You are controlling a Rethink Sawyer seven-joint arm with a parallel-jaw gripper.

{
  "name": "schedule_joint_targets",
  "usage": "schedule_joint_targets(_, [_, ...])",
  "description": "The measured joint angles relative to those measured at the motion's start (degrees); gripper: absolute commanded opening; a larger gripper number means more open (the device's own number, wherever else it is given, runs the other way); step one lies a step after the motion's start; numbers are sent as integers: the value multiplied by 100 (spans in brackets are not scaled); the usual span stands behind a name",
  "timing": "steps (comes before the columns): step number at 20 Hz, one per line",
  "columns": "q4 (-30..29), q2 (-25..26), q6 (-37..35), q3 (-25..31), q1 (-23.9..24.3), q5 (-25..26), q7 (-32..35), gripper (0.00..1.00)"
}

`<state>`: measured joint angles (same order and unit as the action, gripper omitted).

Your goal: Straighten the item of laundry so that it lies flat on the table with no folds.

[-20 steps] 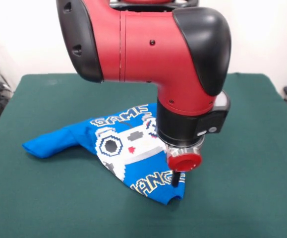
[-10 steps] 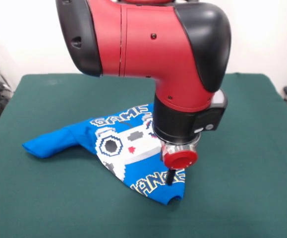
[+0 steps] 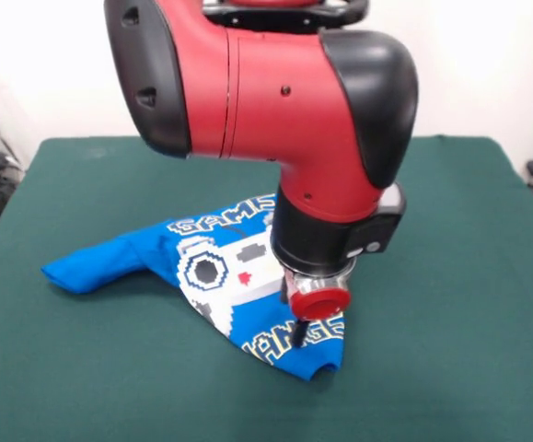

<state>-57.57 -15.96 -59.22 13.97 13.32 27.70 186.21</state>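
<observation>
Shirt (image 3: 128, 262) lies crumpled on the green tabletop (image 3: 469, 304), a bright blue T-shirt with one part stretched out to the left and the printed front bunched toward the near edge. End effector (image 3: 296, 333) is over the lower lettering; it is open and not holding cloth.

White block lettering "GAME" on the blue T-shirt (image 3: 110, 262), a second printed word below partly hidden, unreadable
</observation>
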Motion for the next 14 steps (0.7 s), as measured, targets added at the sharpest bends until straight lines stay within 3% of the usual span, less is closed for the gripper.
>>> schedule_joint_targets(13, [49, 206, 401, -79, -138, 460, 0, 100])
schedule_joint_targets(14, [77, 215, 480, -110, -193, 515, 0, 0])
